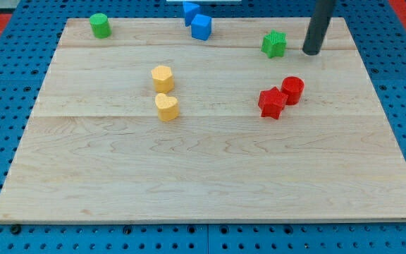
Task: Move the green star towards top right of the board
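Observation:
The green star (pixel 274 44) sits near the board's top right, a little left of my tip. My tip (pixel 311 51) is the lower end of the dark rod that comes down from the view's top. It stands just right of the green star, with a small gap between them. The wooden board (pixel 210 176) fills most of the view.
A green cylinder (pixel 100 25) is at the top left. Two blue blocks (pixel 191 12) (pixel 201 27) sit together at the top middle. Two yellow blocks (pixel 162 77) (pixel 166 107) stand left of centre. A red star (pixel 271 103) touches a red cylinder (pixel 292 90) below my tip.

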### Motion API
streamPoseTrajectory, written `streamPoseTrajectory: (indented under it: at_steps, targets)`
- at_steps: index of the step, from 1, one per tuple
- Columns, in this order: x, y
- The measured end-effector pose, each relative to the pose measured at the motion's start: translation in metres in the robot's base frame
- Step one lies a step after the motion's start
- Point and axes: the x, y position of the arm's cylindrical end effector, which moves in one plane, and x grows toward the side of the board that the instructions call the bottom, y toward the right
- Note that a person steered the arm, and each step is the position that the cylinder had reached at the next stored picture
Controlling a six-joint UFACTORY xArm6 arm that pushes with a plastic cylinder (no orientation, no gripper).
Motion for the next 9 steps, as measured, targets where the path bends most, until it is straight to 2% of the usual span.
streamPoseTrajectory:
  at_steps: [1, 2, 3, 4, 5, 6, 7, 9]
  targets:
    - [0.018, -0.048]
    - [-0.014, -0.104]
    - [-0.035, -0.093]
    - [-0.035, -0.046]
    - [-0.023, -0.046]
    - [-0.020, -0.013]
    - [-0.044, 0.001]
    - [-0.053, 0.003]
